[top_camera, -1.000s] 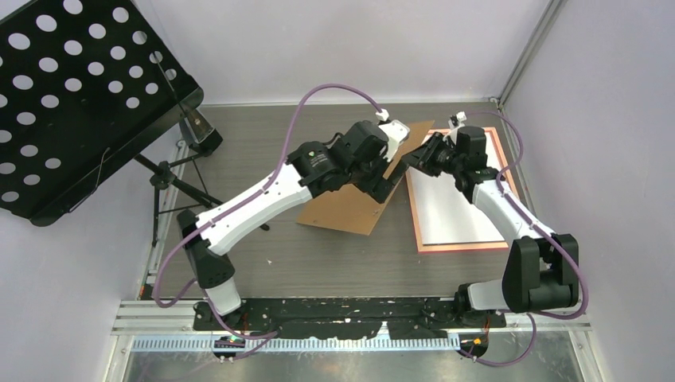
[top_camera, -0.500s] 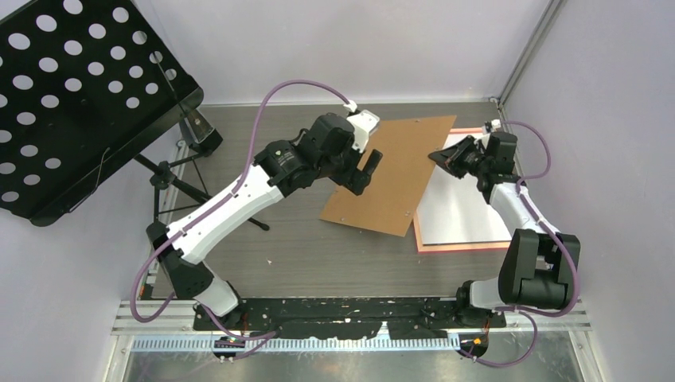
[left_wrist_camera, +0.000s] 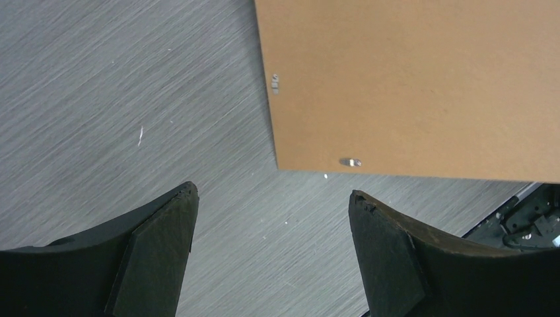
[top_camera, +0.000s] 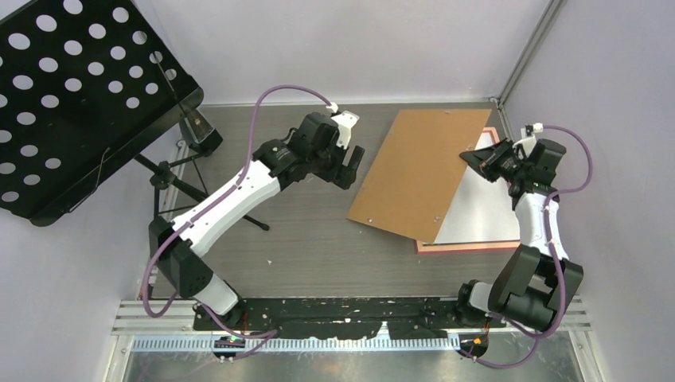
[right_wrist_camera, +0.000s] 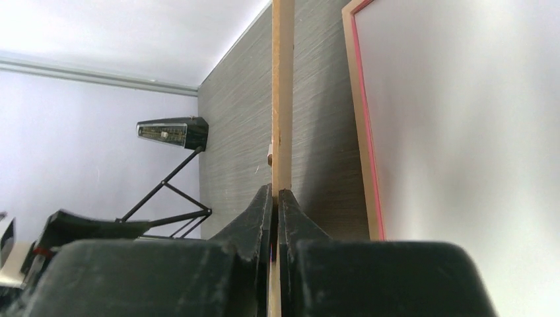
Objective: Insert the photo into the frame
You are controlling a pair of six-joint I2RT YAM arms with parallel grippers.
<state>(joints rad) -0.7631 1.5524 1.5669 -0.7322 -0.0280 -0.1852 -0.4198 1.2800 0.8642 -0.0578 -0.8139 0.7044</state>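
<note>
The pink-orange frame (top_camera: 466, 247) lies flat at the right of the table, and the photo (top_camera: 485, 215) rests inside it with its white back up. The brown backing board (top_camera: 418, 171) is tilted, its right part over the frame's left side. My right gripper (top_camera: 470, 159) is shut on the board's right edge; the right wrist view shows the thin board edge (right_wrist_camera: 282, 99) pinched in that gripper (right_wrist_camera: 276, 193), with the frame (right_wrist_camera: 360, 119) beside it. My left gripper (top_camera: 350, 167) hangs open over bare table just left of the board (left_wrist_camera: 409, 79), holding nothing.
A black perforated music stand (top_camera: 72, 95) fills the far left corner, its tripod legs (top_camera: 179, 187) reaching onto the table beside my left arm. Walls close in on the back and right, and my right arm sits near the right wall.
My right gripper has shut on the board's edge and drawn it right, over the frame. My left gripper has stayed open and pulled back to the left.
</note>
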